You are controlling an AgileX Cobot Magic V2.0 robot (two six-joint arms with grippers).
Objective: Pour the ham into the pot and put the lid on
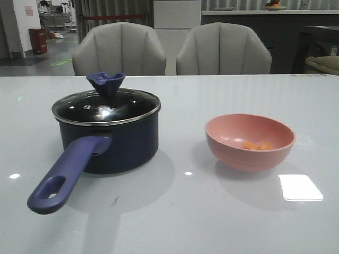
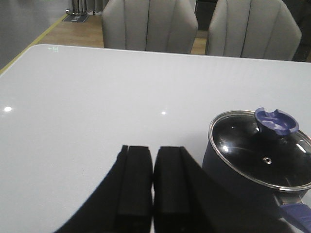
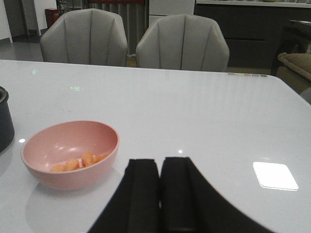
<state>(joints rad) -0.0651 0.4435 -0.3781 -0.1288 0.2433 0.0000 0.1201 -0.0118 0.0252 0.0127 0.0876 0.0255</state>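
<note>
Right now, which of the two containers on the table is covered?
The dark navy pot on the left: the glass lid sits on it. The pink bowl stands open, ham showing inside.

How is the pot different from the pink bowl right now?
The pot is dark navy with a long blue handle; the pink bowl has none. The pot is closed by its lid; the bowl is open, showing the ham. Both stand upright on the table.

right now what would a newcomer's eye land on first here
The navy pot on the table's left side, glass lid already on and its long blue handle pointing toward the camera. To its right stands a pink bowl with a few orange ham chunks inside.
</note>
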